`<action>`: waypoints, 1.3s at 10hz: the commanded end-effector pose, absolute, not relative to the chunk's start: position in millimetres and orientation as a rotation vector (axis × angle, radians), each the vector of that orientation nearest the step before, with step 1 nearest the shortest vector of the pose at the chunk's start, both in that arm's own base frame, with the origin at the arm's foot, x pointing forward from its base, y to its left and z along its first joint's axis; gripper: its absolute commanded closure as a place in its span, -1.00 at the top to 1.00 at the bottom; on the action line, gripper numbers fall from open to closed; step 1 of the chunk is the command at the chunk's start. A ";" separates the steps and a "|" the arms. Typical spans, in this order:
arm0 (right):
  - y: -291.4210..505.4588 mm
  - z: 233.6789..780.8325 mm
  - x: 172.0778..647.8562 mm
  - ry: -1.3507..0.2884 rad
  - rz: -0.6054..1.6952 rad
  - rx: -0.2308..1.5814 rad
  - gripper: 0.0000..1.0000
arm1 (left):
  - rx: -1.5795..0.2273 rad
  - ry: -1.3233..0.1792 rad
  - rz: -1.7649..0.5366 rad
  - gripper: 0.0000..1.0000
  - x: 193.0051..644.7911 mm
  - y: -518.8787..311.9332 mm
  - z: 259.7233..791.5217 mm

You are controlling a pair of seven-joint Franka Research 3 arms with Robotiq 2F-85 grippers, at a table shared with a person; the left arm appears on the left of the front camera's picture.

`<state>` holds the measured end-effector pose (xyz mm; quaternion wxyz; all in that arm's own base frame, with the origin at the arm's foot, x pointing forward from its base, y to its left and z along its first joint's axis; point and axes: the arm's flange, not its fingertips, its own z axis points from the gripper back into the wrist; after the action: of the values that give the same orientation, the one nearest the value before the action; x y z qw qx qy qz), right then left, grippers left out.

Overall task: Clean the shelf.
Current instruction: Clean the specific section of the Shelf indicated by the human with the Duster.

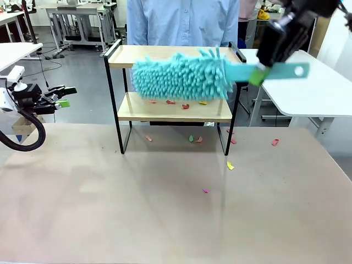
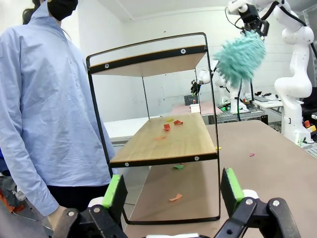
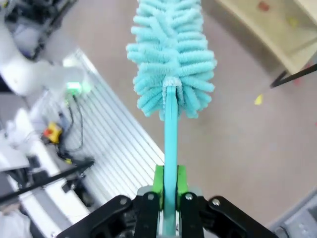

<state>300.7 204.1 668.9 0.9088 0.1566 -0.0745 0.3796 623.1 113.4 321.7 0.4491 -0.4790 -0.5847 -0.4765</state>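
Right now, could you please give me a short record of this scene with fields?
Shelf: two boards, standing on the table, far middle.
Duster: teal, in the air on the robot's side of the shelf.
Right pincer: shut on the duster handle.
Left pincer: open, holding nothing.
Scraps: several on the lower board, more on the table.
Person: standing behind the shelf.

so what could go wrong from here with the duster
The duster hangs by the thin-framed shelf, which nothing holds; a hard sweep could shove it toward the person. The scraps on the lower board may just get flicked onto the table, where others already lie.
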 end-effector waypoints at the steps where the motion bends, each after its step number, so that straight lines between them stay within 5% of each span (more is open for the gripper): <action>1: 199.1 639.9 284.4 -0.111 0.927 0.257 -0.74 | -1.176 -1.453 -1.187 1.00 622.9 113.4 325.3; 8: 211.6 503.5 275.3 -0.090 0.881 0.156 -0.74 | -1.176 -1.453 -1.187 1.00 622.9 113.4 325.3; 13: 206.6 515.8 277.3 -0.083 0.925 0.177 -0.74 | -1.176 -1.453 -1.187 1.00 622.9 113.4 325.3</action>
<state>277.5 205.6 509.2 0.8891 0.0864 -0.0408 0.4477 623.1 113.4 321.8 0.4491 -0.4789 -0.5847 -0.4765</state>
